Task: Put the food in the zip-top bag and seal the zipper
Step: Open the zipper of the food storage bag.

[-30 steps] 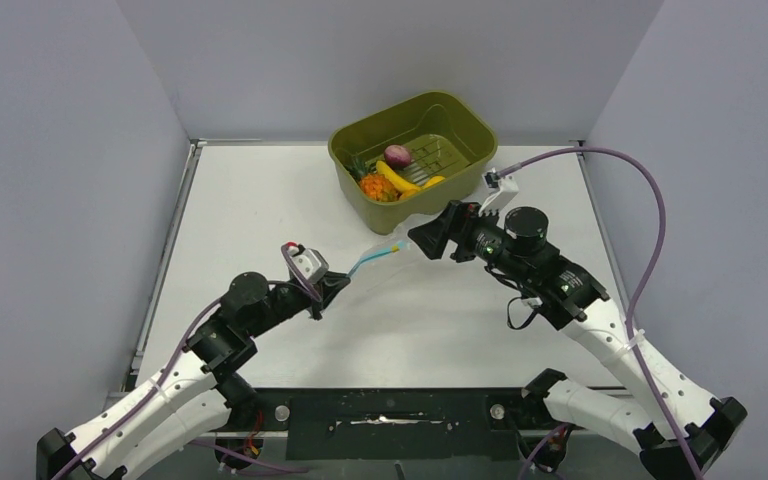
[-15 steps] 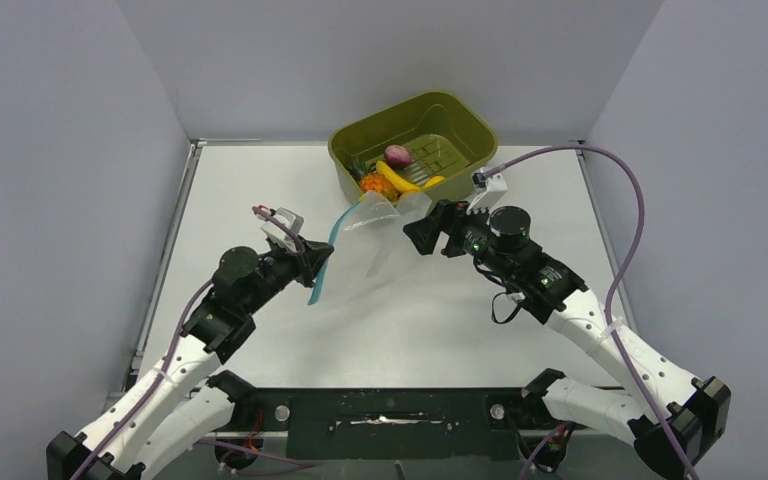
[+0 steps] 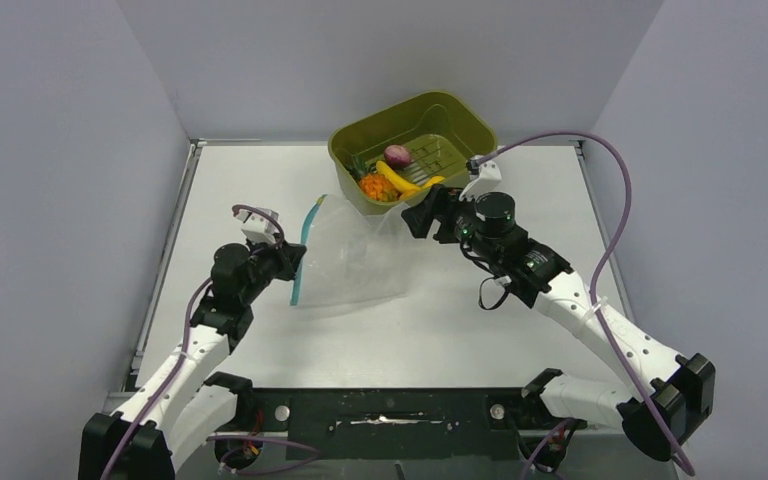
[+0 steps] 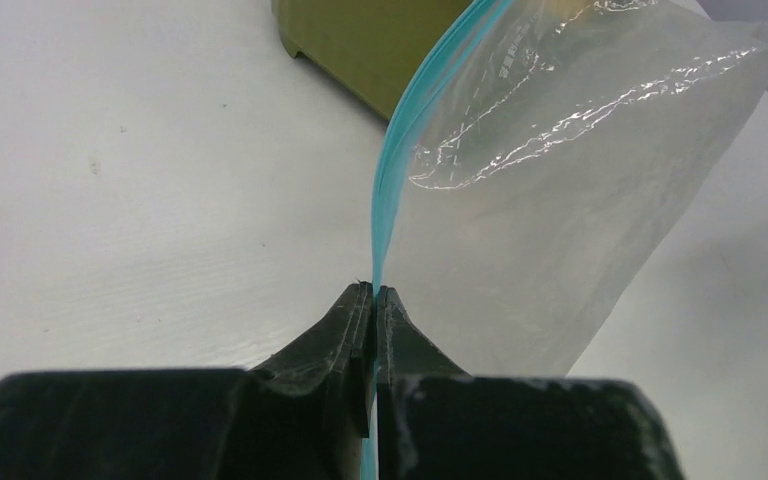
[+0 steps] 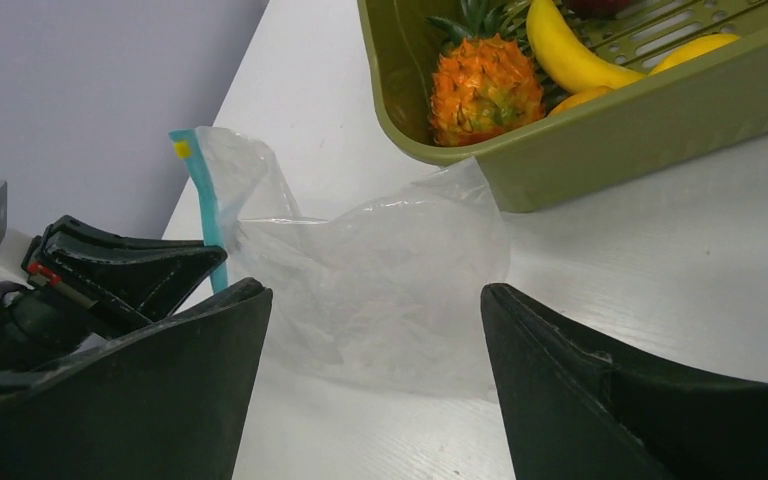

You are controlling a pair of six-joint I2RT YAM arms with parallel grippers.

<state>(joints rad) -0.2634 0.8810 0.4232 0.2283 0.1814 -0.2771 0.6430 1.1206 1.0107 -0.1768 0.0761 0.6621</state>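
Whereas a second ago the bag (image 3: 355, 255) hung bunched between both claws over the worktop (image 3: 250, 180), it now lies spread out, drawn leftward by the left arm. The right arm has shifted toward the basin (image 3: 457, 112). The left claw (image 4: 373, 300) is pinched tight on the teal zipper (image 4: 392, 170), with the bag trailing to its right. The right claw (image 3: 410, 220) gapes wide, holding nothing, just above the bag's far corner, which rests against the basin's near wall. Inside the basin lie the banana (image 3: 397, 178), orange fruit (image 3: 375, 186), purple piece (image 3: 397, 154) and yellow-orange piece (image 3: 433, 181).
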